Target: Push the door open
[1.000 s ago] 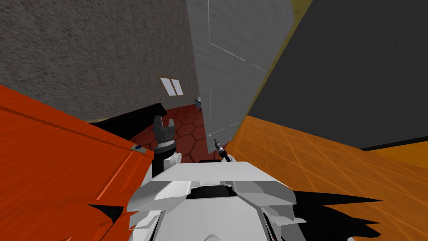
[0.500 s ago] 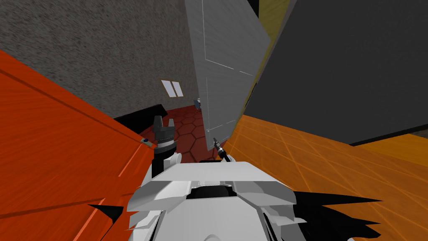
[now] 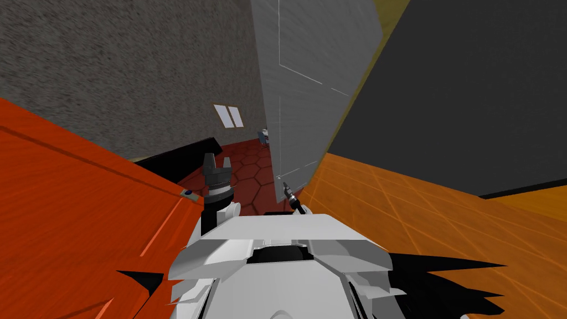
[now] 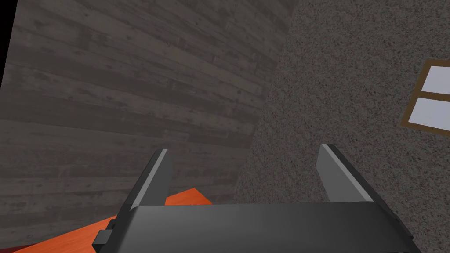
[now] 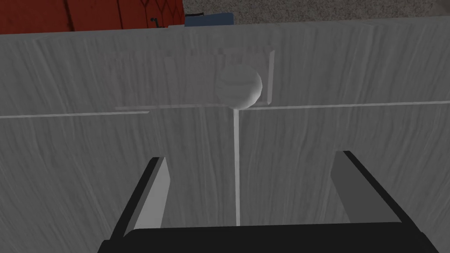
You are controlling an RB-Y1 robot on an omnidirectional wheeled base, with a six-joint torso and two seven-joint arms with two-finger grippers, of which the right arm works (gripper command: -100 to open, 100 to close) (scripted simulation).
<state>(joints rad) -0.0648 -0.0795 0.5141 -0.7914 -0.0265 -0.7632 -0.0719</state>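
Grey door [image 3: 310,83], round knob [image 5: 239,85] facing right gripper [image 5: 250,157], jaws apart

Door [image 3: 310,83] dead ahead; right gripper [image 5: 253,157] close before its face, knob [image 5: 239,88] ahead of the gripper (contact unclear). Left gripper [image 3: 216,161] left of the door, window [image 3: 228,116] beyond it.

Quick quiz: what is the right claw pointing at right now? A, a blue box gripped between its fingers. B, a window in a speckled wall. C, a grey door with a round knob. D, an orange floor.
C: the right wrist view shows the open, empty right claw facing the grey door, with the round knob ahead of it.
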